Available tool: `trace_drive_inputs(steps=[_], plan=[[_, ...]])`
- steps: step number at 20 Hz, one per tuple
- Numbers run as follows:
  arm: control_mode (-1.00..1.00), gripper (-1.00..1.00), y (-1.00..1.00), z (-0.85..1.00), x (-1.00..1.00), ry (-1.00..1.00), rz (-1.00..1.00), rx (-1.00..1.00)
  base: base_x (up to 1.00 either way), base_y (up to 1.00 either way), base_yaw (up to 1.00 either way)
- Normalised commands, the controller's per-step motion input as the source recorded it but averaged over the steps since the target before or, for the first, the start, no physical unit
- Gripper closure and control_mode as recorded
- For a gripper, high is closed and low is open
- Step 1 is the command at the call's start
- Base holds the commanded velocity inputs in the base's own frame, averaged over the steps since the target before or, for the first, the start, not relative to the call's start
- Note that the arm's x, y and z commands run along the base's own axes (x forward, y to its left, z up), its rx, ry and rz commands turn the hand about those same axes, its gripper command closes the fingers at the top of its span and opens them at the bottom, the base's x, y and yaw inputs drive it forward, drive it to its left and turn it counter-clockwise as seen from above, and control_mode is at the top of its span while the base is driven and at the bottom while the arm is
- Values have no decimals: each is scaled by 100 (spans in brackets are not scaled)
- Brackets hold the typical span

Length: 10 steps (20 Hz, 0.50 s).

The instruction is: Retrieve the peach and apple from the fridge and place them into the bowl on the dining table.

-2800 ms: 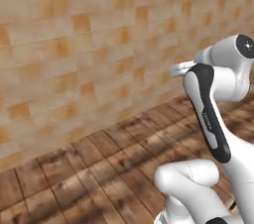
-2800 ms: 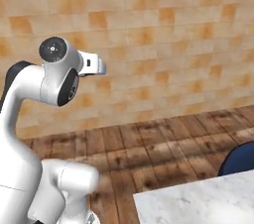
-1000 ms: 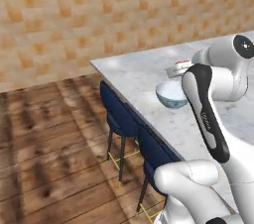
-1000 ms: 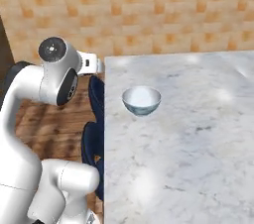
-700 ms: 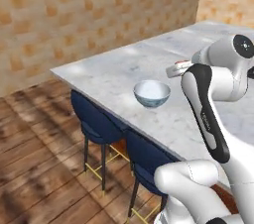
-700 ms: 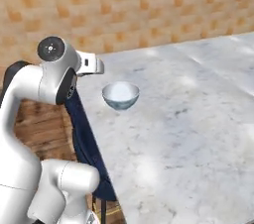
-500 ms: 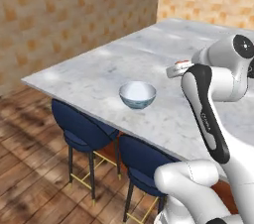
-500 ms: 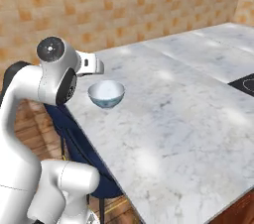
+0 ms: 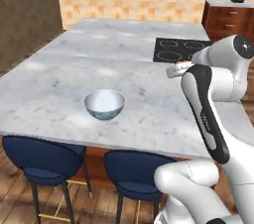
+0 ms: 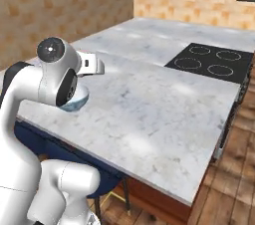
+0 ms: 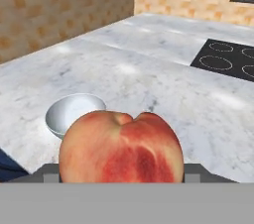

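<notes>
In the hand view, the peach (image 11: pixel 121 147) sits right in front of the camera, large and close, pink-orange with a red blush and a crease on its top. The gripper (image 11: pixel 121 171) is clamped on it: a dark grey part of the gripper shows on each side of the fruit, close against it.

Beyond the peach lies the bench (image 11: pixel 149 89), a big white-grey marble slab. The bowl (image 11: pixel 74 112) stands on it, to the left of the peach and a little behind it in this view, white inside and with nothing in it. A black cooktop (image 11: pixel 225 59) with ring marks is set into the bench farther back, on the right.

In the left base view, the bowl (image 9: pixel 104 104) stands near the front edge of the bench (image 9: pixel 59 69), well apart from the cooktop (image 9: pixel 178 49). Two navy stools (image 9: pixel 42 161) stand under that edge. The white arm (image 9: pixel 208 114) rises on the right.

In the right base view, the arm's upper part (image 10: pixel 55 74) hides most of the bowl (image 10: pixel 78 101).
</notes>
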Motion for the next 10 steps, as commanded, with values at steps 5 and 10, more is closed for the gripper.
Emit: trace_drive_inputs(steps=[5,10], plan=[[100,100,0,0,0,0,0,0,42,99,-62],[100,100,0,0,0,0,0,0,29,100,-52]])
